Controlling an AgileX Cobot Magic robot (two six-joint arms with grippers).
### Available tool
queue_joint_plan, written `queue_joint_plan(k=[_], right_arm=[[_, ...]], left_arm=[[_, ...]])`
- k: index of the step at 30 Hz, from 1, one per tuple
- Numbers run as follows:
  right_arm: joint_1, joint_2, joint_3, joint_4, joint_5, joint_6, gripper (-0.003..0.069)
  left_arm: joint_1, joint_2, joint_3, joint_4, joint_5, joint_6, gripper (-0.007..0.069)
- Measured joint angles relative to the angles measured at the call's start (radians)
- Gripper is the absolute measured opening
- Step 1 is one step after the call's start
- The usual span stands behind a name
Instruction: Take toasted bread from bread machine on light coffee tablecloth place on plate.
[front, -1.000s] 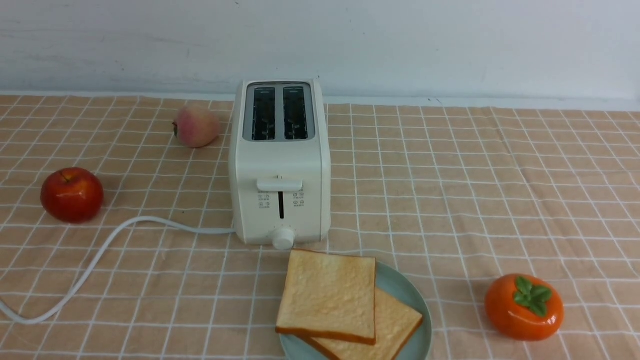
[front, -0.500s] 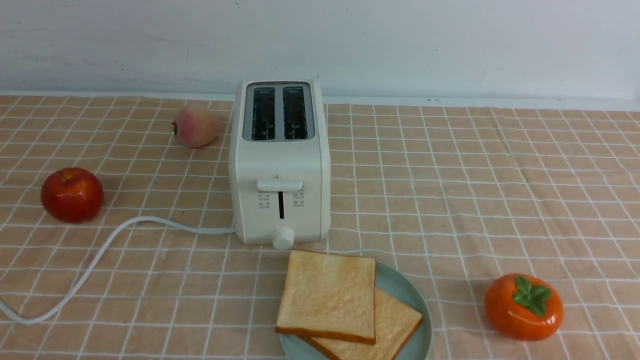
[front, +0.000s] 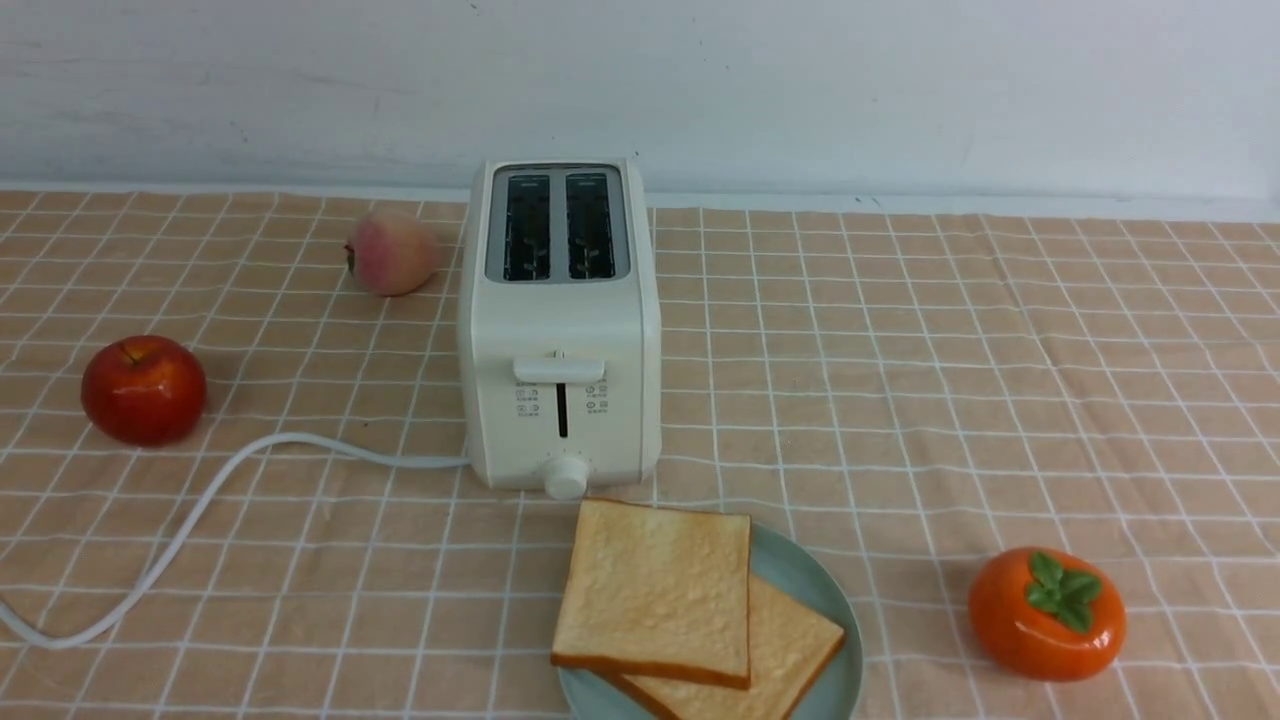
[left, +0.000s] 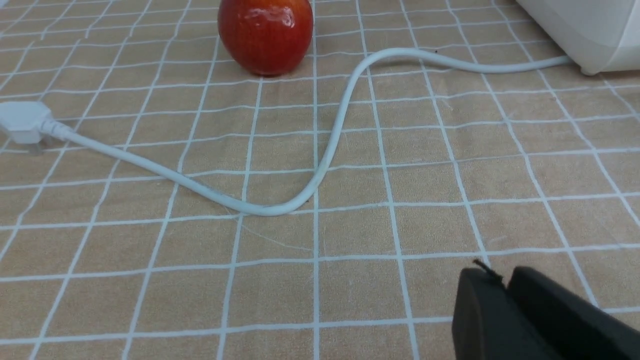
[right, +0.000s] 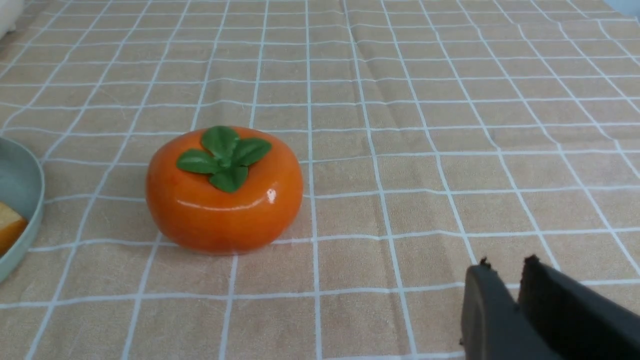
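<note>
Two slices of toasted bread lie overlapping on the mint-teal plate (front: 845, 650): the upper slice (front: 655, 590) over the lower slice (front: 790, 645). The cream-white bread machine (front: 560, 400) stands just behind the plate on the light coffee tablecloth (front: 900, 380); both its slots look empty. Neither arm shows in the front view. My left gripper (left: 505, 277) is shut and empty, low over the cloth near the cord (left: 330, 145). My right gripper (right: 505, 267) is partly open and empty over the cloth, with the plate's rim (right: 30, 210) and a toast corner (right: 9, 225) off to one side.
A red apple (front: 144, 388) and a peach (front: 392, 252) lie left of the toaster. An orange persimmon (front: 1047, 612) lies right of the plate. The white cord (front: 200, 505) curves across the front left, ending in a plug (left: 22, 122).
</note>
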Motion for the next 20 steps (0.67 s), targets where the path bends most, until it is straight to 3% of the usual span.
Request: queue_joint_plan(k=[20], right_arm=[[0.000, 0.000, 0.000, 0.000, 0.000, 0.000, 0.0134]], left_arm=[[0.000, 0.000, 0.000, 0.000, 0.000, 0.000, 0.0079]])
